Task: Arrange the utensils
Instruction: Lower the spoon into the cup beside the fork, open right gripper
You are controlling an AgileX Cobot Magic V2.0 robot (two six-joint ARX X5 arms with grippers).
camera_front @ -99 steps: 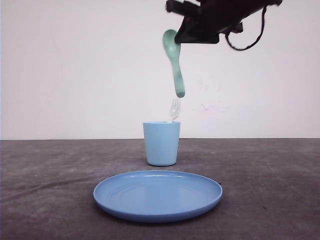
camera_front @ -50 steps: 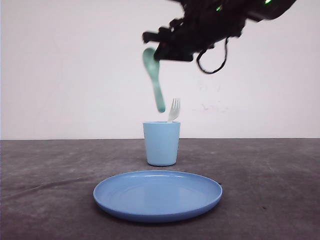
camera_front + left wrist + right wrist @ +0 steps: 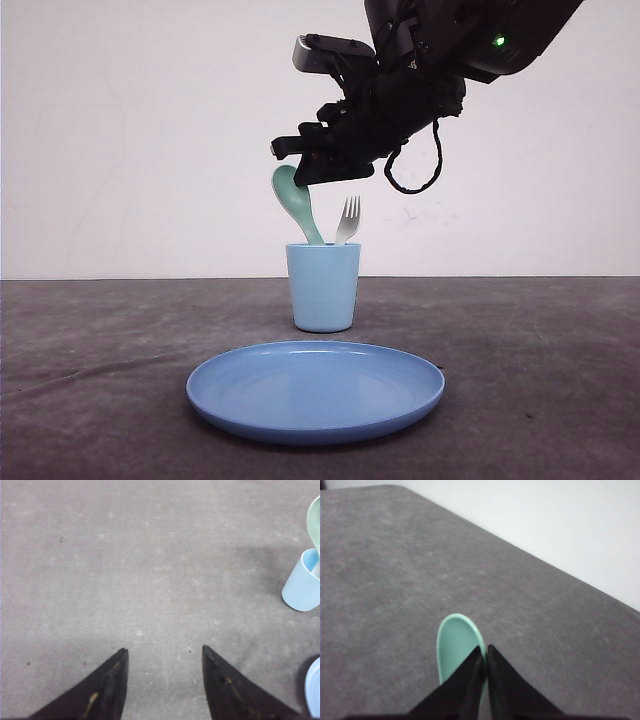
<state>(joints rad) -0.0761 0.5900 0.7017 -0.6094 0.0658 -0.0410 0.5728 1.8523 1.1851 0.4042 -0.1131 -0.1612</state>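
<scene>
The pale mint-green spoon (image 3: 291, 202) stands bowl up, its handle end down inside the light blue cup (image 3: 323, 288). My right gripper (image 3: 300, 170) is shut on the spoon just above the cup. In the right wrist view the shut fingertips (image 3: 485, 650) pinch the spoon's bowl (image 3: 455, 641) at its edge. The white fork (image 3: 349, 216) stands in the same cup, tines up, to the spoon's right. My left gripper (image 3: 164, 652) is open over bare table, and the cup (image 3: 302, 585) and spoon (image 3: 315, 525) sit off to one side of it.
A round blue plate (image 3: 315, 390) lies on the dark grey table in front of the cup, nothing on it. Its rim (image 3: 314, 690) shows at the corner of the left wrist view. A white wall stands behind the table.
My right gripper has moved left and down with the spoon. The spoon's handle, which hung above the cup, now reaches into it beside the fork.
</scene>
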